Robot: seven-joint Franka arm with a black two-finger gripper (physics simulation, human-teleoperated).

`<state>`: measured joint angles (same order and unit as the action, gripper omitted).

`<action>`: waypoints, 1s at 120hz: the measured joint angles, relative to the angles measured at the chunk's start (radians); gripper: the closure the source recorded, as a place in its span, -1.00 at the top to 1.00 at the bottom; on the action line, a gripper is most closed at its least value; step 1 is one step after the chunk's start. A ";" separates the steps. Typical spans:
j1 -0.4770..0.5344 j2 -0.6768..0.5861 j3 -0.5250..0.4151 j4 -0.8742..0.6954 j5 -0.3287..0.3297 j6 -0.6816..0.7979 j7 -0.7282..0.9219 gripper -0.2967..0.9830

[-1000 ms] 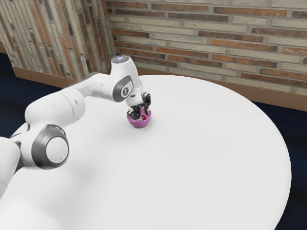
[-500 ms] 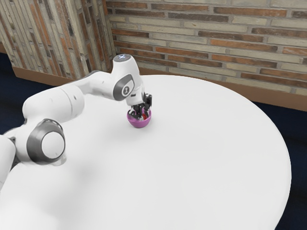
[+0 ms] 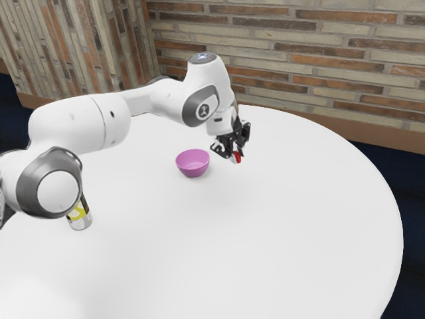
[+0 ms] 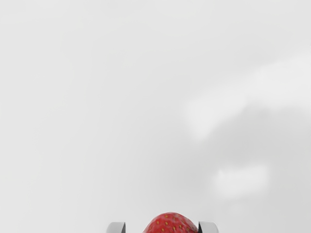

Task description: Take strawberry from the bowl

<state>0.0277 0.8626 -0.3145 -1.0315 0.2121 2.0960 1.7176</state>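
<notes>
In claw (image 3: 235,156), rounded seed-flecked strawberry (image 4: 170,224); nearby, smooth purple bowl (image 3: 192,171).

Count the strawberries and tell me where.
1: the strawberry held in the gripper, outside the bowl. The bowl's near wall could hide another.

Support: round table (image 3: 279,232), white, smooth top, curved edge. Wrist view gives its surface as pale grey — soft shading, a few brighter patches. On it, directly: (1) bowl (image 3: 192,167), pink-purple, upright, opening upward, toward the table's far side; (2) can (image 3: 80,220), yellow marking, silvery base, upright — upper part hidden, well apart from the bowl, toward the exterior view's left and nearer the camera.
</notes>
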 joint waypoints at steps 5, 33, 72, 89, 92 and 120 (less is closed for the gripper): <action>-0.019 0.008 0.000 0.000 -0.010 0.001 -0.003 -0.44; -0.068 0.100 -0.001 0.005 -0.030 0.019 -0.019 -0.42; -0.043 -0.093 0.074 -0.248 -0.061 0.023 -0.079 0.31; -0.006 -0.468 0.125 -0.492 -0.104 -0.049 -0.180 0.42; -0.005 -0.517 0.134 -0.505 -0.108 -0.081 -0.210 0.43; 0.002 -0.790 0.213 -0.540 -0.121 -0.392 -0.548 0.50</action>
<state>0.0295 0.0729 -0.1014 -1.5711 0.0907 1.7037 1.1698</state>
